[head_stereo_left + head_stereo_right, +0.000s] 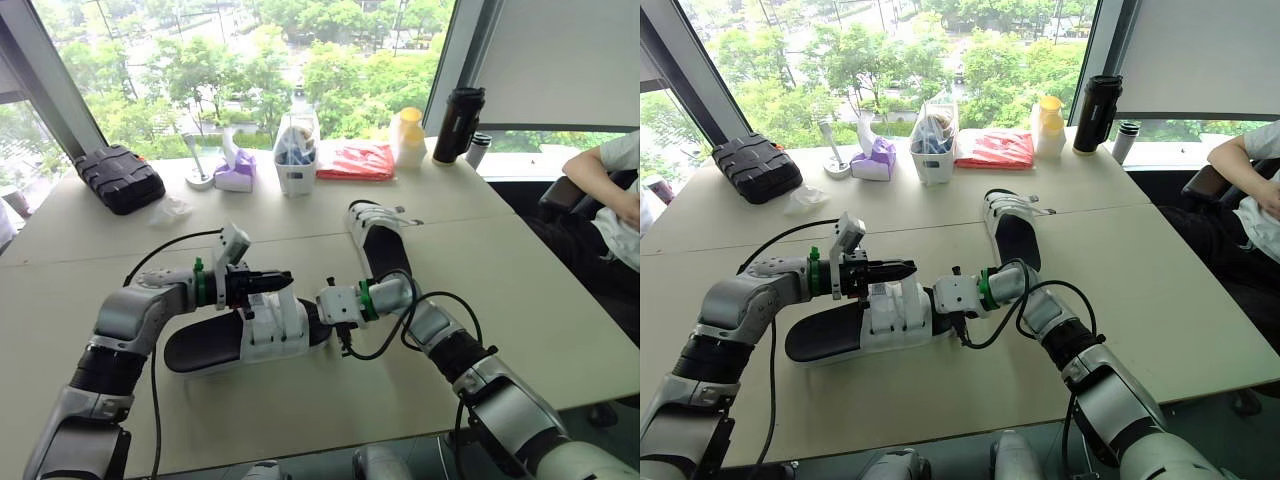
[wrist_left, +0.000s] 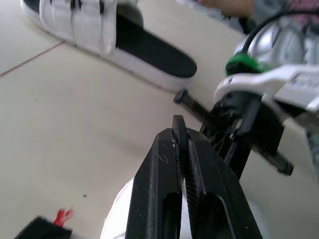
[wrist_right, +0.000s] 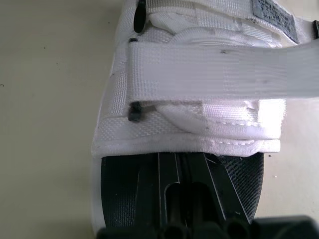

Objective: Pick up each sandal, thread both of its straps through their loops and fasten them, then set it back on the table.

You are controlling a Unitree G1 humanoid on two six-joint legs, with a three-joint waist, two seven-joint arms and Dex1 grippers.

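Note:
A black-soled sandal (image 1: 205,345) with white straps (image 1: 275,325) lies on the table in front of me. My left gripper (image 1: 288,277) reaches over its straps from the left. It is shut (image 2: 180,124), with a strip of white strap pinched between its fingers. In the right wrist view one strap (image 3: 224,67) runs taut across the upper. My right gripper (image 1: 318,310) is at the sandal's toe end. Its fingers (image 3: 192,194) lie together on the black footbed, the tips tucked under the strap edge. A second sandal (image 1: 375,240) lies farther back, untouched.
Along the window edge stand a black case (image 1: 118,178), a tissue box (image 1: 235,172), a white caddy (image 1: 296,155), a red packet (image 1: 356,160), a yellow-lidded bottle (image 1: 408,135) and a black tumbler (image 1: 458,125). A person (image 1: 610,190) sits at the far right.

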